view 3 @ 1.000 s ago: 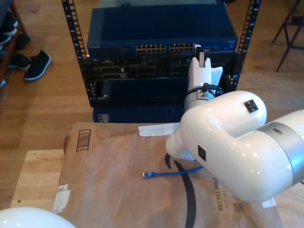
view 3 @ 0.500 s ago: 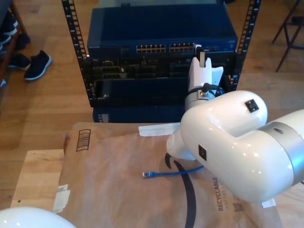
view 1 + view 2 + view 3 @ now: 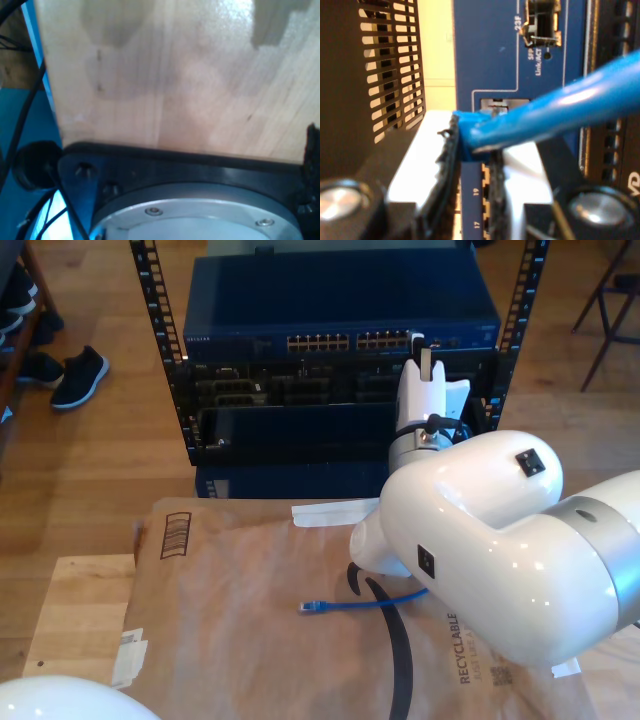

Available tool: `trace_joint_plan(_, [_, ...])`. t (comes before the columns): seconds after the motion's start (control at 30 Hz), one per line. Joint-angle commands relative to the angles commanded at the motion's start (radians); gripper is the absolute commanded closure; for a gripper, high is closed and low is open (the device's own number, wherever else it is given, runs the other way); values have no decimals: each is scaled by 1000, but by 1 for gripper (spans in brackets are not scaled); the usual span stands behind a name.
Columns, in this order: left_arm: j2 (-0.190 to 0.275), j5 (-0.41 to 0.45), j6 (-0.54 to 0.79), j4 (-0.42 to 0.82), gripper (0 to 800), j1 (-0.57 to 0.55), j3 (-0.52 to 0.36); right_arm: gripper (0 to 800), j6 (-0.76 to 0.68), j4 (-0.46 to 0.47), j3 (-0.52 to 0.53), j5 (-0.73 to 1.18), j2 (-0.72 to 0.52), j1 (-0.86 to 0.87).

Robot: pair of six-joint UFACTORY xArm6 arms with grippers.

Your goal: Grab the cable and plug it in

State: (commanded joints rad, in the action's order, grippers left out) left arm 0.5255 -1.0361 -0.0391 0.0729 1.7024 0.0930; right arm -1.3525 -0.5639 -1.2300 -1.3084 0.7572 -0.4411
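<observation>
The cable [image 3: 560,107] is bright blue, and my second gripper [image 3: 472,145] is shut on it just behind its plug. The plug end sits right at a port row of the blue network switch [image 3: 490,50]; whether it is seated I cannot tell. In the exterior view my second gripper [image 3: 421,348] reaches up to the switch [image 3: 250,315] in the rack, at the port block on the exterior view's right. The rest of the cable [image 3: 360,604] lies on brown paper, with its free plug [image 3: 310,608] toward the exterior view's left.
Brown packing paper [image 3: 230,620] covers a wooden table [image 3: 70,610]. The second arm's large white body [image 3: 480,540] hides part of the cable. Another arm's white shell [image 3: 60,700] shows at the exterior view's lower left. Shoes [image 3: 75,375] stand on the floor.
</observation>
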Motion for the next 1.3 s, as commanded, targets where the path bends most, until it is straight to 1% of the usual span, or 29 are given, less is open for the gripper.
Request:
trace_joint_plan(0.43, [0, 0, 0, 0, 0, 0, -2, 800, 0, -2, -5, 8, 18, 2])
trace_joint_plan(0.67, [0, 0, 0, 0, 0, 0, 0, 800, 0, 0, -49, 9, 43, 2])
trace_joint_plan(1.27, [0, 0, 0, 0, 0, 0, 0, 800, 0, 0, -64, 9, 44, 2])
trace_joint_plan(1.3, [0, 0, 0, 0, 0, 0, 0, 773, 0, 0, -63, 9, 44, 2])
